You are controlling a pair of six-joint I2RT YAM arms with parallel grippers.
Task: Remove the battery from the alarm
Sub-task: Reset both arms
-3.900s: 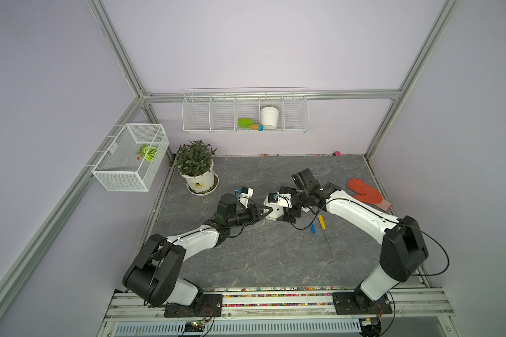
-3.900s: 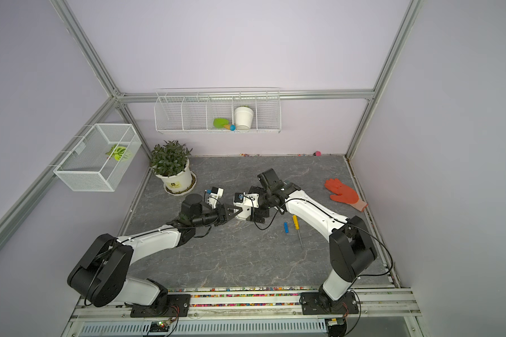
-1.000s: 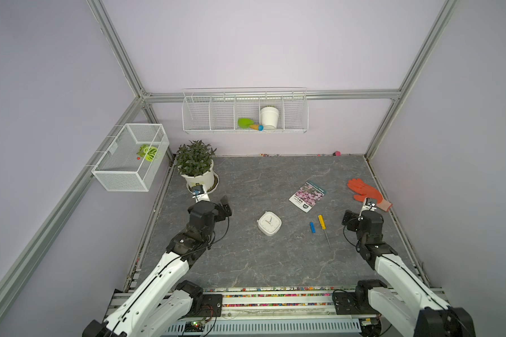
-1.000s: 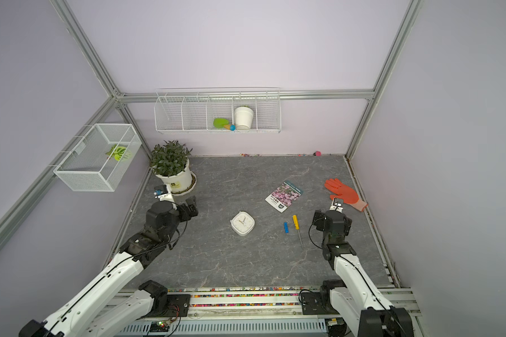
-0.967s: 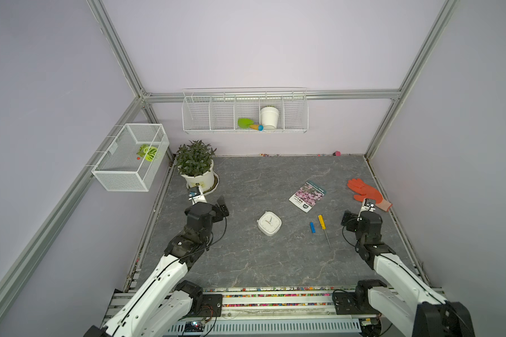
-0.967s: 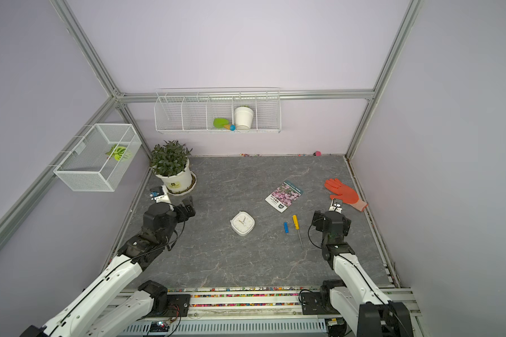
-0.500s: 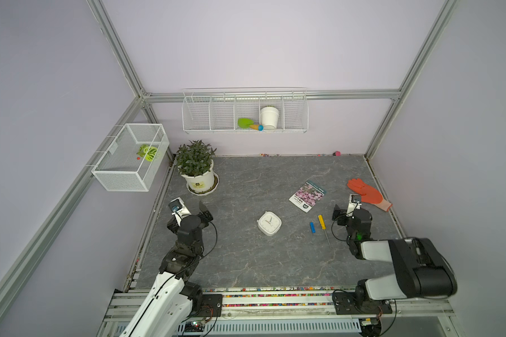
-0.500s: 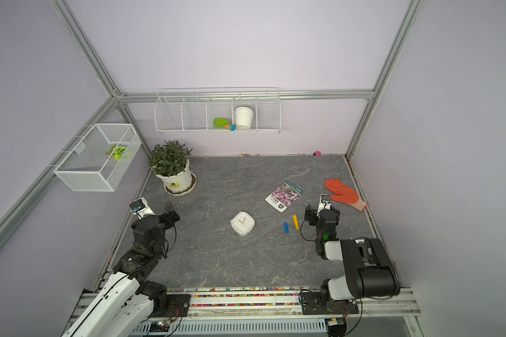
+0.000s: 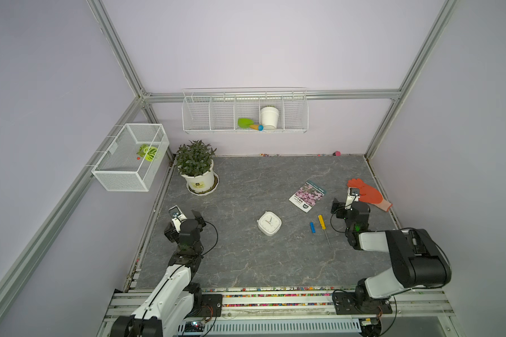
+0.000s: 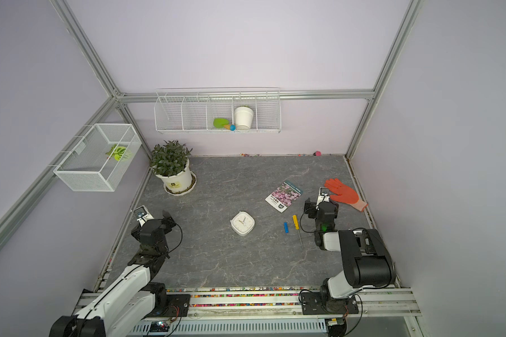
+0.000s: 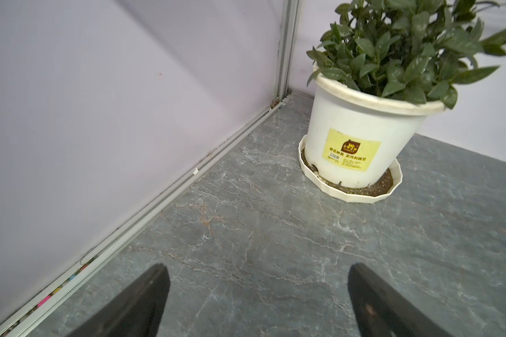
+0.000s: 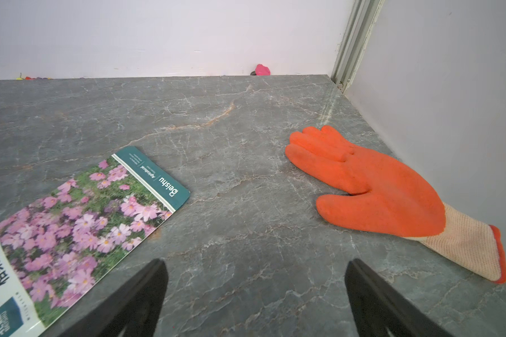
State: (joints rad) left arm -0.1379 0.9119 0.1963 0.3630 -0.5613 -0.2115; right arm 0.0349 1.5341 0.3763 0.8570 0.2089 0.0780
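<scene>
The white alarm lies dial-up in the middle of the grey table, seen in both top views. To its right the small blue battery lies loose on the table, apart from the alarm. My left gripper is pulled back near the left wall, open and empty, with only bare table between its black fingers. My right gripper is at the right side near the orange glove, also open and empty in the right wrist view. Neither wrist view shows the alarm or battery.
A yellow-handled screwdriver lies just right of the battery. A flower seed packet, an orange glove by the right wall and a potted plant at back left stand around. A wire basket and a wire shelf hang on the walls.
Both arms have drawn back from the alarm in the middle to the table's left and right sides and folded low. The alarm, held between the grippers before, now lies flat on the table; the battery has stayed where it was.
</scene>
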